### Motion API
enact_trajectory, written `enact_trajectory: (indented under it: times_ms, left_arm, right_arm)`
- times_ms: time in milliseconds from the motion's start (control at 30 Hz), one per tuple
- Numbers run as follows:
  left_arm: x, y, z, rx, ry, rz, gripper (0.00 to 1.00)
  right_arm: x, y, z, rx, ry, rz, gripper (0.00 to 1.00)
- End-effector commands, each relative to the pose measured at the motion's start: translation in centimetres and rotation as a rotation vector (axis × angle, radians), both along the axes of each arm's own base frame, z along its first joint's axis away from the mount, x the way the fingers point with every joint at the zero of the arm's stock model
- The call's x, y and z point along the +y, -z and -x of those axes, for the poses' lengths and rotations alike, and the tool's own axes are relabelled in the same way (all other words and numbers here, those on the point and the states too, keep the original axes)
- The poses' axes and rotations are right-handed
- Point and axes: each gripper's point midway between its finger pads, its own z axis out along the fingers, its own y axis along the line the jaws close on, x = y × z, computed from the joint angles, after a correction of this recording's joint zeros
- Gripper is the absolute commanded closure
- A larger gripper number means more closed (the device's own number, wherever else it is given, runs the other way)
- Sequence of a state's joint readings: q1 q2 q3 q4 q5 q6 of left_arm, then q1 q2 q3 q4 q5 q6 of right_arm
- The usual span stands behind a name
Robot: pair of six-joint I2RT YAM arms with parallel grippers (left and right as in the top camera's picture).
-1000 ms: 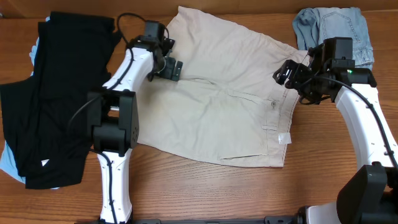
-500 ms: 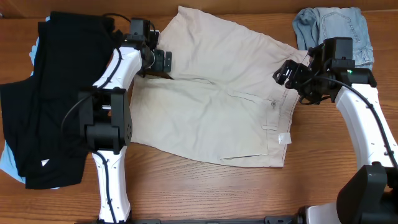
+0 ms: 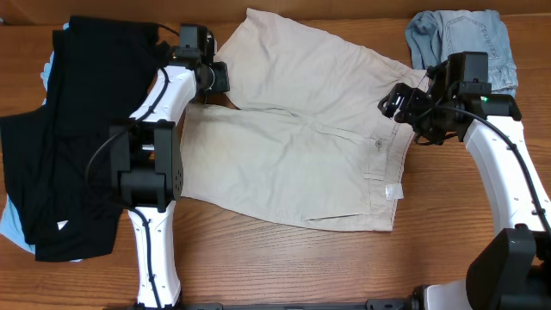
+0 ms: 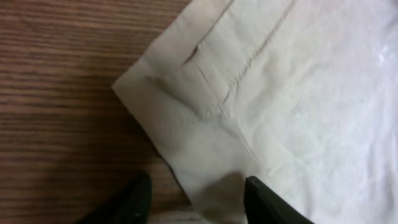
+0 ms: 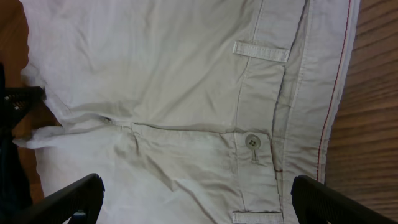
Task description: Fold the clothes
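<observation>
The beige khaki shorts [image 3: 301, 129] lie spread flat mid-table, waistband to the right. My left gripper [image 3: 215, 79] sits at the corner of the shorts' far-left leg hem. In the left wrist view that hem corner [image 4: 186, 106] runs down between the left gripper's [image 4: 196, 199] dark fingers [image 4: 140, 196], which stand apart astride the cloth edge. My right gripper [image 3: 398, 102] hovers open over the waistband. In its wrist view the right gripper [image 5: 199, 199] has the button [image 5: 252, 142] and fly between its wide-set fingers [image 5: 68, 199].
Black garments [image 3: 60, 129] lie piled at the left over a pale blue cloth [image 3: 13, 228]. Faded denim shorts [image 3: 469, 34] are bunched at the back right, behind the right arm. Bare wood [image 3: 284, 267] shows along the front.
My left gripper moved a little up and left to the leg hem corner, and its jaws narrowed. The right arm and the clothes stayed still.
</observation>
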State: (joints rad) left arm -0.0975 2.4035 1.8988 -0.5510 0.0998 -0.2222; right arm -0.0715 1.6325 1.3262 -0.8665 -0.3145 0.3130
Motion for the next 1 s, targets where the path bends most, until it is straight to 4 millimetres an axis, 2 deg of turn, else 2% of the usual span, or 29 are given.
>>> enact_trajectory:
  times_ms: [0,200,300,433,600,867,967]
  left_arm:
    - [0.2,2.6,0.1,0.027,-0.033,-0.022,0.50]
    - [-0.2,6.0,0.6,0.070,-0.044,-0.017,0.48]
    - [-0.1,7.3,1.2,0.101,-0.044,-0.021,0.65]
    - [0.1,7.7,1.9,0.137,-0.046,-0.029,0.96]
    - [1.9,8.3,3.7,0.215,-0.077,-0.068,0.96]
    - [7.3,9.3,9.7,0.464,-0.159,-0.232,0.96]
    - [9.1,9.2,11.3,0.527,-0.185,-0.264,0.96]
  right_arm:
    - [-0.1,-0.2,-0.1,-0.007,-0.004,0.003,0.00]
    - [0.0,-0.2,0.0,-0.004,-0.004,0.002,0.00]
    - [-0.1,-0.2,0.0,-0.006,-0.004,0.003,0.00]
    - [-0.1,-0.2,-0.1,-0.009,-0.004,0.003,0.00]
    - [-0.1,-0.3,-0.2,-0.014,-0.004,0.003,0.00]
    - [0.0,-0.1,0.1,0.000,-0.004,0.002,0.00]
    - [0.0,0.0,0.2,0.007,-0.004,0.001,0.00]
